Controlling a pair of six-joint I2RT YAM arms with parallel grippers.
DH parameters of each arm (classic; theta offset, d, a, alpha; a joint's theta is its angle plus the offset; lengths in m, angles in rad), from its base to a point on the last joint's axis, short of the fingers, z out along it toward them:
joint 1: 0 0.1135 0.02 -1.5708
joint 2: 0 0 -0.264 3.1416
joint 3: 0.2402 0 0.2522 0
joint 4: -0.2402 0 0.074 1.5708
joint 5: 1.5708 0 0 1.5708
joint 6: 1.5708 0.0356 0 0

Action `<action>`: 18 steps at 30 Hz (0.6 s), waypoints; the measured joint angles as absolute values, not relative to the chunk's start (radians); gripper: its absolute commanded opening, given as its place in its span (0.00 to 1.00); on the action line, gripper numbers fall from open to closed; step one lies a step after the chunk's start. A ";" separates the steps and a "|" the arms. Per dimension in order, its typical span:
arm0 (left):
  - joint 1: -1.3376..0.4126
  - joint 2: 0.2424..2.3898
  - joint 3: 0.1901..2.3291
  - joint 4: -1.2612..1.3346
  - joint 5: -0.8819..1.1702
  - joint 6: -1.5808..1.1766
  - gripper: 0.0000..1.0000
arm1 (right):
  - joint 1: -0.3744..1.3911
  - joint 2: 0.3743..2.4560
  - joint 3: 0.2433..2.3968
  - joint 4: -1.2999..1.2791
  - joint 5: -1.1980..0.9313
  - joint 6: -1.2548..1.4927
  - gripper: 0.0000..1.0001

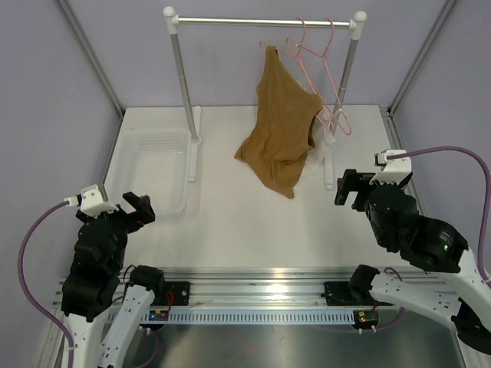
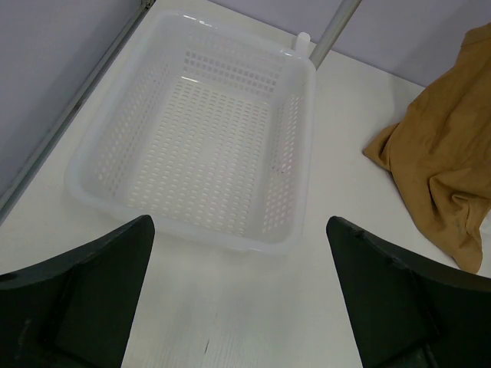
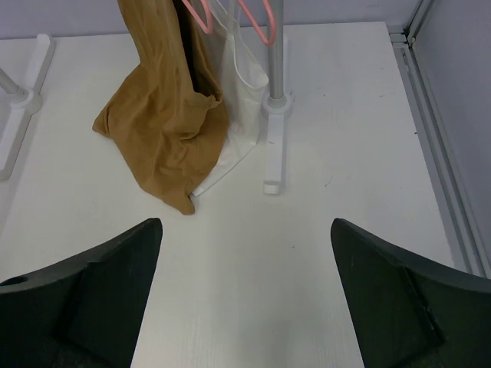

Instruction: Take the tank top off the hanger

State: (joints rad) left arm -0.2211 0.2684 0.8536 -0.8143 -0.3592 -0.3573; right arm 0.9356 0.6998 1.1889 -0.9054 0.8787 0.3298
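Note:
The caramel-tan tank top hangs askew by one strap from a pink wire hanger on the rail, and its lower part lies bunched on the table. In the right wrist view the tank top hangs ahead to the left, with pink hanger wire above it. The tank top's edge also shows at the right of the left wrist view. My left gripper is open over bare table near the basket. My right gripper is open, short of the garment, holding nothing.
A white perforated basket sits at the left. The clothes rack has a rail, two posts and a foot on the table. Another pink hanger carries a white sheer garment by the right post.

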 measured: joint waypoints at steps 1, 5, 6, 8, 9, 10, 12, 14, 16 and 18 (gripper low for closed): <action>-0.221 0.268 0.854 -0.814 -0.359 -0.357 0.99 | 0.936 0.701 1.189 -0.905 0.878 0.330 1.00; -0.221 0.270 0.854 -0.815 -0.359 -0.357 0.99 | 0.936 0.706 1.189 -0.888 0.830 0.316 0.99; -0.221 0.270 0.854 -0.815 -0.359 -0.358 0.99 | 0.936 0.707 1.189 -0.877 0.810 0.310 0.99; -0.221 0.270 0.853 -0.815 -0.359 -0.358 0.99 | 0.936 0.714 1.190 -0.843 0.765 0.299 1.00; -0.221 0.270 0.852 -0.815 -0.359 -0.358 0.99 | 0.936 0.725 1.195 -0.831 0.752 0.291 1.00; -0.221 0.270 0.852 -0.814 -0.359 -0.358 0.99 | 0.936 0.749 1.219 -0.832 0.744 0.279 1.00; -0.221 0.270 0.850 -0.814 -0.359 -0.358 0.99 | 0.936 0.809 1.274 -0.812 0.743 0.256 0.98; -0.221 0.270 0.849 -0.814 -0.359 -0.358 0.99 | 0.936 0.891 1.364 -0.793 0.750 0.218 0.93; -0.221 0.270 0.849 -0.814 -0.359 -0.358 0.99 | 0.934 0.982 1.473 -0.777 0.749 0.174 0.92; -0.221 0.270 0.848 -0.815 -0.359 -0.358 0.99 | 0.920 1.081 1.602 -0.775 0.733 0.137 0.93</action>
